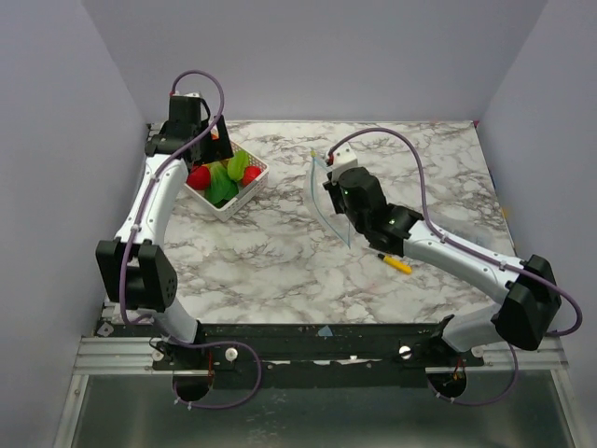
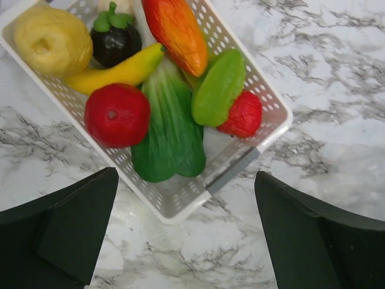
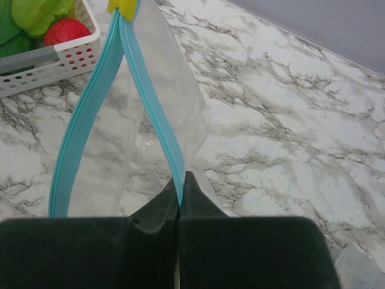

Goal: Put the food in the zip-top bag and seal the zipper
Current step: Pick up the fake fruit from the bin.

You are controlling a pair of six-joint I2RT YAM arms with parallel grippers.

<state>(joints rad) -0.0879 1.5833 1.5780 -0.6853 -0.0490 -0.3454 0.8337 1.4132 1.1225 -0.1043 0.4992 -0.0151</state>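
Now, bag (image 3: 180, 102) pinched at its zipper (image 3: 147, 90) by the right gripper (image 3: 179, 201); left gripper (image 2: 187, 224) spread, food (image 2: 171, 132) at twelve o'clock. Only one side is held, so drops could be missed.

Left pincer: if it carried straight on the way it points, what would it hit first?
Probably the near end of the white basket, or the green leafy vegetable just inside it; depth is hard to judge. The left pincer is open above them.

Food (image 2: 171, 120): glossy toy fruits and vegetables, piled in white basket (image 2: 174, 208). Zip-top bag (image 3: 180, 90): clear, upright, mouth open. Zipper (image 3: 153, 102): teal strips, parted.
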